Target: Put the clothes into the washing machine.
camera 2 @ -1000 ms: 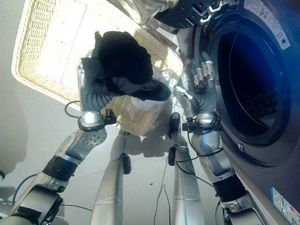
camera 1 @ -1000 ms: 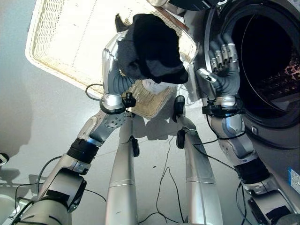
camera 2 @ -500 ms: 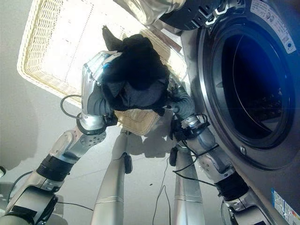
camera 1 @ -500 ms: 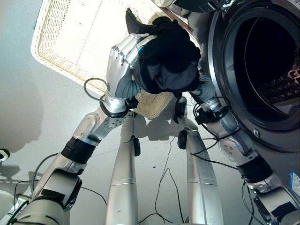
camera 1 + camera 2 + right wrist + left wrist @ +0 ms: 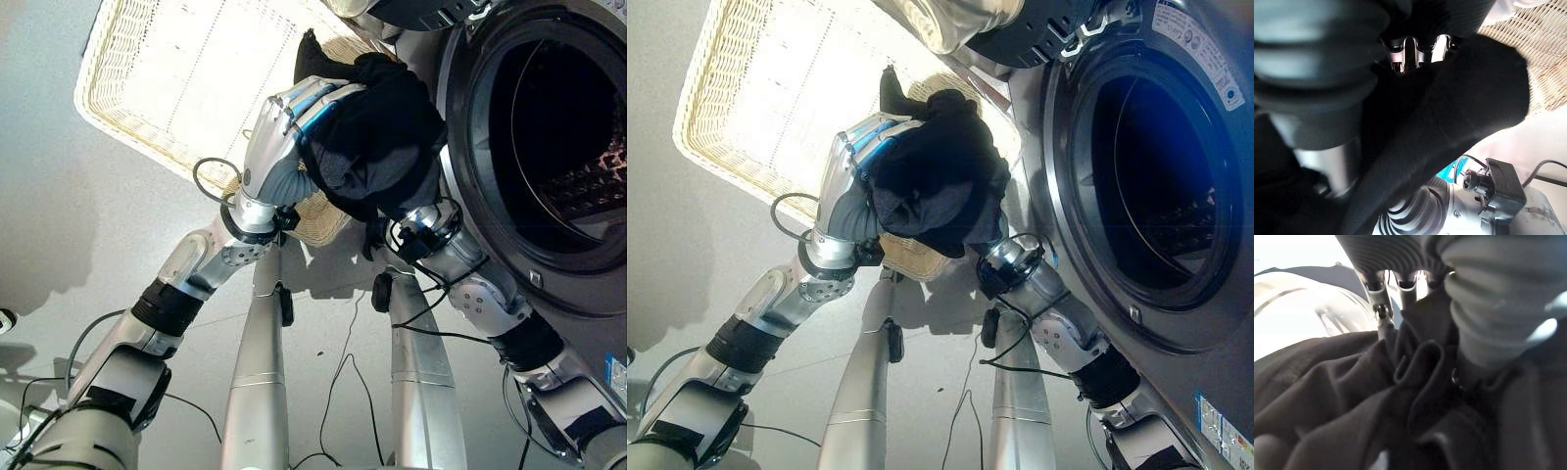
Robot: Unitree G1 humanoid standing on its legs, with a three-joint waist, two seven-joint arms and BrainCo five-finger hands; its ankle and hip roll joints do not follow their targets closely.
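A black garment (image 5: 377, 137) hangs bunched in the air just left of the washing machine's round opening (image 5: 558, 127). My left hand (image 5: 279, 147) is shut on it from the basket side, its fingers (image 5: 1382, 308) dug into the dark folds. My right hand (image 5: 1399, 58) is tucked under the bundle with the cloth draped over it; its wrist (image 5: 423, 227) pokes out below. The drum inside the opening is dark.
A large pale wicker basket (image 5: 157, 147) lies on the grey floor to the left, partly beneath the raised garment. The machine's open door (image 5: 1019, 29) hangs above the bundle. The machine's front panel (image 5: 588, 323) stands close by my right arm.
My left hand has carried the black garment rightwards, close to the machine's opening. My right hand has left the opening's rim and gone under the bundle.
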